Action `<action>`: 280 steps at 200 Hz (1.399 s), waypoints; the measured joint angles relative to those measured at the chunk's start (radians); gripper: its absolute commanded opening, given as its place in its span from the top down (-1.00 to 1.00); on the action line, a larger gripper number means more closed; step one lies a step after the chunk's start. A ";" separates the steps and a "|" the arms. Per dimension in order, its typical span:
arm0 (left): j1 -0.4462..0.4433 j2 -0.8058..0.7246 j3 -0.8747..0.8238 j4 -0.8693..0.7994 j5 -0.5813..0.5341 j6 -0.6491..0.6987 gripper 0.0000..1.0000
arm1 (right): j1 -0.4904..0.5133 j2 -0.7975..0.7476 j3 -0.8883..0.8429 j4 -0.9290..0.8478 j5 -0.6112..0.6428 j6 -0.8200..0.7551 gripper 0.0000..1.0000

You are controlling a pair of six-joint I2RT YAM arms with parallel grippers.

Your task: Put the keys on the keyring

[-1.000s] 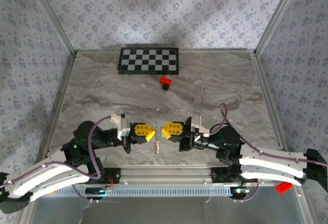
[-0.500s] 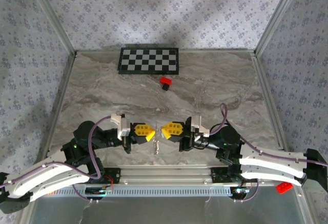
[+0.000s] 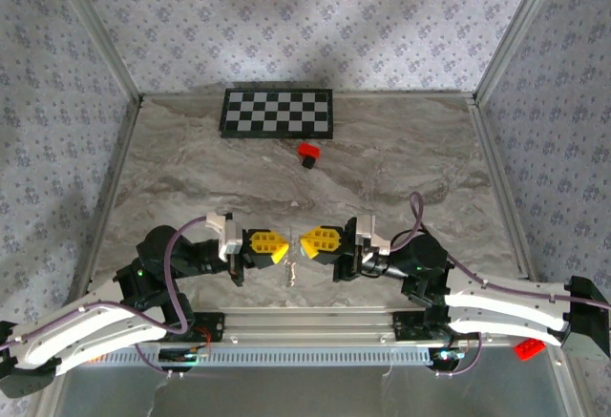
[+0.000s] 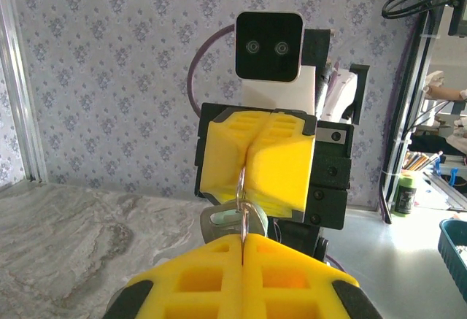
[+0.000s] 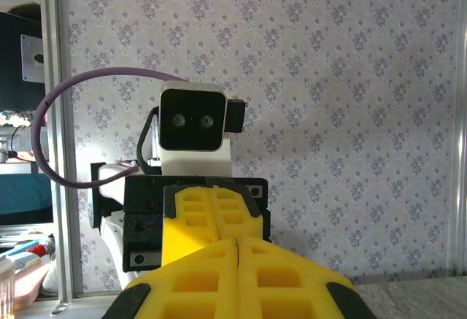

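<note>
The left claw (image 4: 241, 260) is clenched, its yellow fingers pressed together along one seam. A thin metal edge is pinched in that seam. It is the near end of the keyring (image 4: 238, 187), which is seen edge-on in the left wrist view. From there the keyring runs straight ahead and arcs up into the seam of the right claw (image 4: 252, 164), which is likewise clenched on it. The long axis of the loop is thus laid along the line joining the two claws, tip to tip.

Just beside the loop, under the fingertips of the right claw, the pale rounded head of the keys (image 4: 216, 221) is seen hanging. The blade is hidden, so the way it points cannot be told there. In the top view the metal is reduced to one small silvery shape in the gap between the claw tips. It is stretched toward the arm bases, across the line of the claws.

Below both claws lies the marbled worktop (image 3: 401, 169). Well beyond them a red block (image 3: 307, 152) is set, and just past it a checkerboard (image 3: 278, 113).
</note>
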 measured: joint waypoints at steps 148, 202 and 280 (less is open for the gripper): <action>0.000 0.001 -0.002 0.006 -0.013 0.000 1.00 | 0.002 0.002 0.000 -0.001 0.000 0.000 1.00; 0.000 0.002 -0.002 0.019 -0.013 0.000 1.00 | 0.002 0.002 0.000 0.000 0.000 0.000 1.00; 0.000 0.004 -0.002 0.019 -0.013 0.000 1.00 | 0.002 0.018 0.000 0.006 0.000 0.000 1.00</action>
